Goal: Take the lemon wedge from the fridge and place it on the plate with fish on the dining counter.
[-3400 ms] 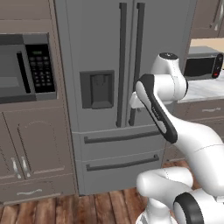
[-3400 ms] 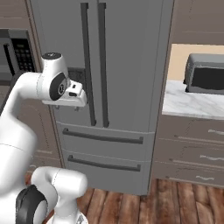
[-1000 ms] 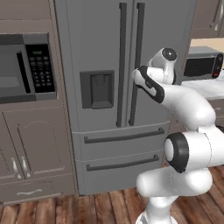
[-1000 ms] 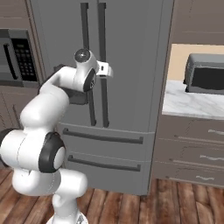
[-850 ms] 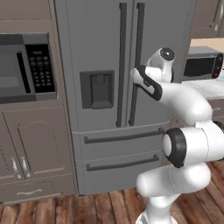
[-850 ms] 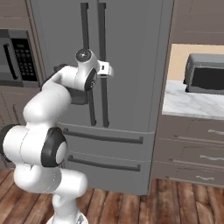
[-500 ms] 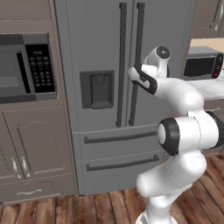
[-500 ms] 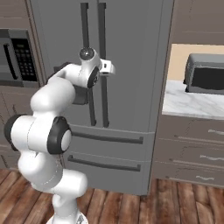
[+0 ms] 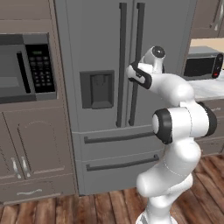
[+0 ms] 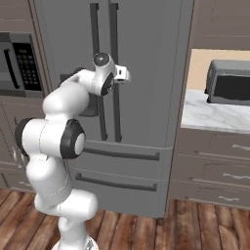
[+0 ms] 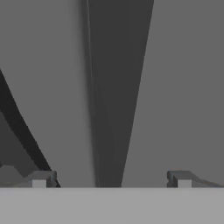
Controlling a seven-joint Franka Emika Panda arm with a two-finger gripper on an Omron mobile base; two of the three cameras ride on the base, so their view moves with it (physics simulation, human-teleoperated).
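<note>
The grey French-door fridge [image 9: 175, 30] [image 10: 146, 97] stands with both doors and both drawers closed. My gripper [image 9: 130, 70] [image 10: 126, 74] is up at the right door's long dark handle [image 9: 139, 26] [image 10: 115, 39], about level with the dispenser recess [image 9: 97, 89]. In the hand view my gripper [image 11: 111, 179] is open, its fingertips [image 11: 41, 178] stand wide apart, and the dark handle [image 11: 114, 87] runs down between them without either touching it. The lemon wedge is hidden behind the closed doors. The plate with fish and the dining counter are out of view.
A dark built-in microwave [image 9: 26, 70] sits left of the fridge above brown cabinets [image 9: 39, 144]. To the right a marble counter [image 10: 210, 114] carries a dark toaster oven [image 10: 229, 80] [image 9: 201, 65]. Wooden floor [image 10: 195, 224] lies below.
The arm has folded up and swung the hand from the dispenser side to the right door handle. In the last second the hand crept slightly higher and closer to the handle.
</note>
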